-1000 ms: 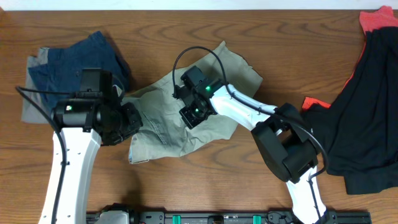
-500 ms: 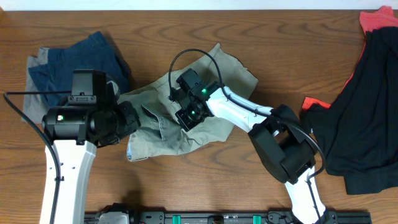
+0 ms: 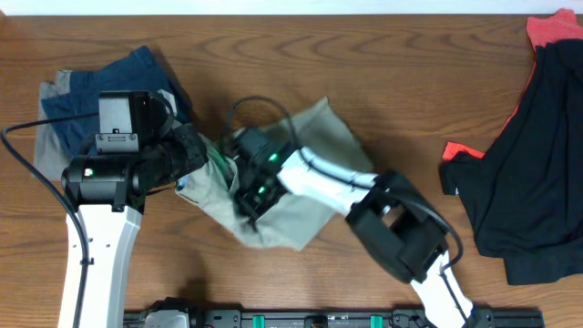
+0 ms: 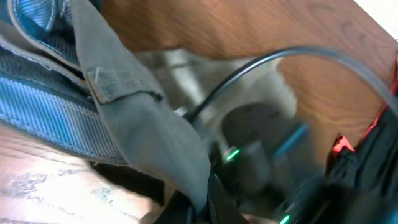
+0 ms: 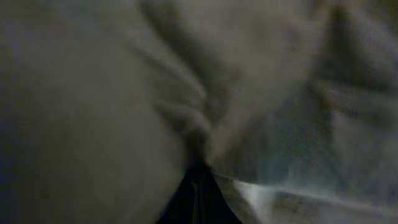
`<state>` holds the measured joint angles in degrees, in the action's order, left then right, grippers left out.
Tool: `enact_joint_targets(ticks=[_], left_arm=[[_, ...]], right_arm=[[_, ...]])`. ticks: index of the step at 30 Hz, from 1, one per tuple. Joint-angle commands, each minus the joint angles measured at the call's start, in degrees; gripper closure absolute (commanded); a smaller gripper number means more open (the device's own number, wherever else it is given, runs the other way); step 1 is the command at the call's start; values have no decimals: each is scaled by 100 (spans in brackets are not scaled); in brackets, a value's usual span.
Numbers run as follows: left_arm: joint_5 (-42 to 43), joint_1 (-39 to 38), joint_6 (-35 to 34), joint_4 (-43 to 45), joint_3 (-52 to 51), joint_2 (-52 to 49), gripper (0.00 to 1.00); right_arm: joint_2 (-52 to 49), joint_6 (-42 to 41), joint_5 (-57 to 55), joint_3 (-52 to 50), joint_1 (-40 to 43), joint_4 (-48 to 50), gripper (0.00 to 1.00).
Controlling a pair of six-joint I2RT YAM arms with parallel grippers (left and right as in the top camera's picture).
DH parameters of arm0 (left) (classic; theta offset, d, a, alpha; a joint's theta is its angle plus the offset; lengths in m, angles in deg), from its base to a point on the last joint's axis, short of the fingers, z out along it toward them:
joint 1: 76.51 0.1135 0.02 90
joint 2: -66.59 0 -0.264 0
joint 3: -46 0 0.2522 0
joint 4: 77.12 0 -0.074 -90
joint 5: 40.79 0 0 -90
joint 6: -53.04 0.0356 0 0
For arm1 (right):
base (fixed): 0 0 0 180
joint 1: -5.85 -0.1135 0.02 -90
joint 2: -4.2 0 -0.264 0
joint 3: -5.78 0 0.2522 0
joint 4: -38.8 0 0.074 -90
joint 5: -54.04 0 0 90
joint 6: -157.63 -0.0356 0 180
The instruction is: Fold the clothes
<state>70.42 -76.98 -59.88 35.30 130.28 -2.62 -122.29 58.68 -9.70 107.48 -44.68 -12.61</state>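
Overhead and wrist views of both arms at the khaki shorts (image 3: 314,146). The left end effector (image 3: 193,157) and the right end effector (image 3: 248,187) sit close together at the left part of the shorts. Most of the cloth spreads away from the right end effector toward the middle of the tabletop (image 3: 410,82). In the left wrist view, a fold of the khaki shorts (image 4: 137,118) rises from the left end effector (image 4: 208,199) and narrows to a point between its fingers, so we read it as closed on the cloth. The right arm's dark body lies just beyond this fold. In the right wrist view, which is blurred, the khaki shorts (image 5: 93,93) fill the frame. Their creases gather into the dark slot of the right end effector (image 5: 196,180), which we also read as clamped on the cloth. The navy shorts (image 3: 86,96) lie just behind the left end effector, on top of the grey piece (image 3: 43,157). The black-and-red garment (image 3: 533,155) lies well apart from both end effectors, at the far right edge of the tabletop.
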Motion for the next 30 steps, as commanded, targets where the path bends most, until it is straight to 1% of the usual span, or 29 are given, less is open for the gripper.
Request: enact_joint_targets(ticks=[1, 6, 12, 15, 18, 24, 30], left_arm=[[175, 28, -26, 85, 173, 28, 94], [177, 28, 20, 66, 173, -153, 94], [243, 28, 20, 61, 170, -404, 94], [262, 28, 17, 70, 170, -452, 94], [483, 2, 17, 155, 170, -455, 94], [560, -278, -7, 254, 170, -457, 94], [560, -831, -103, 387, 170, -529, 94]], right_arm=[[-151, -306, -549, 103, -33, -184, 99], [219, -304, -1012, 533, 509, -767, 94], [813, -295, -1980, 647, 1528, -1213, 88], [824, -98, -2094, 638, 2002, -1534, 89], [763, 4, -2107, 487, 2433, -1770, 93], [730, 2, -2109, -114, 2800, -1613, 94], [728, 0, -2085, -767, 2710, -1150, 95]])
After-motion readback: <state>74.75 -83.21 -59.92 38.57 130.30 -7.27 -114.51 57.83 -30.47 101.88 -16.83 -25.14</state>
